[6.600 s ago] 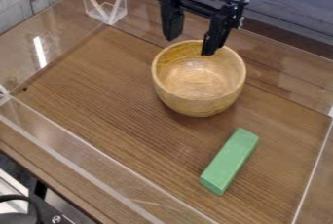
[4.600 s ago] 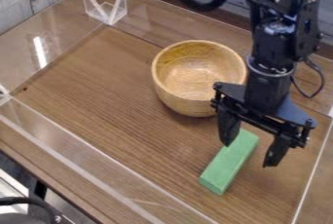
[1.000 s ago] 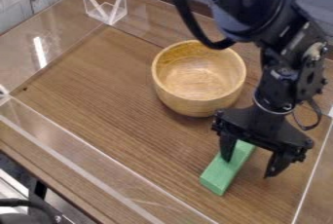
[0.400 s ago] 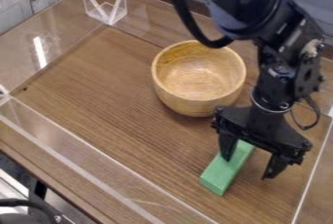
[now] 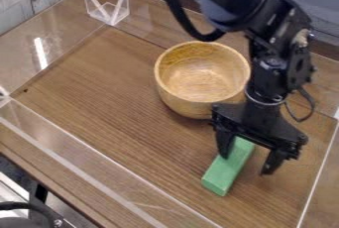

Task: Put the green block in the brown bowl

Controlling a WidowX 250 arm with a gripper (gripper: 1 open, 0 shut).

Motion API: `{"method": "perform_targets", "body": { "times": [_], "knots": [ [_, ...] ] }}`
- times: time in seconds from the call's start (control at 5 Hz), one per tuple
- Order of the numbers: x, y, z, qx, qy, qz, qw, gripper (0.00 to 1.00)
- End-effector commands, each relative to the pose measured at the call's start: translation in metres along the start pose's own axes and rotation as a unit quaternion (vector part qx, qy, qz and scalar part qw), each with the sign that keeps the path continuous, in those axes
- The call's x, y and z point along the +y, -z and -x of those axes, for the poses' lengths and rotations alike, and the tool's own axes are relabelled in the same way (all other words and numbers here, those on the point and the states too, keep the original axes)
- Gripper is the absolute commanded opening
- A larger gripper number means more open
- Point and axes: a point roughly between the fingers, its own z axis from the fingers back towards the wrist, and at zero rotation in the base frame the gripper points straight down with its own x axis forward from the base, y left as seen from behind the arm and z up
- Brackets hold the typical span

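The green block [image 5: 224,172] lies on the wooden table at the front right, a long bright bar pointing toward the bowl. My gripper [image 5: 253,149] points straight down over the block's far end, open, with one finger on each side of the bar. The upper part of the block is hidden behind the fingers [image 5: 276,157]. I cannot tell whether the fingers touch it. The brown bowl [image 5: 201,78], round and light wood, stands empty just behind and to the left of the gripper.
Clear acrylic walls [image 5: 54,138] fence the table on the left, front and right. A small clear stand [image 5: 106,7] sits at the back left corner. The arm [image 5: 252,24] reaches over the bowl's right rim.
The gripper has shifted a little to the left and back over the block's far end. Its jaws stay open. The block has shifted slightly to the left and back; the bowl has not moved.
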Motion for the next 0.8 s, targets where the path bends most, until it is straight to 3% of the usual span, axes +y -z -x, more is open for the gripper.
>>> {"method": "perform_targets", "body": {
  "times": [0.0, 0.2, 0.6],
  "knots": [
    [0.014, -0.009, 0.007, 0.017, -0.01, -0.008, 0.9998, 1.0],
    [0.016, -0.016, 0.011, 0.017, -0.008, -0.006, 0.9998, 0.0],
    [0.018, -0.033, 0.017, 0.021, 0.002, -0.005, 0.9998, 0.0]
  ]
}}
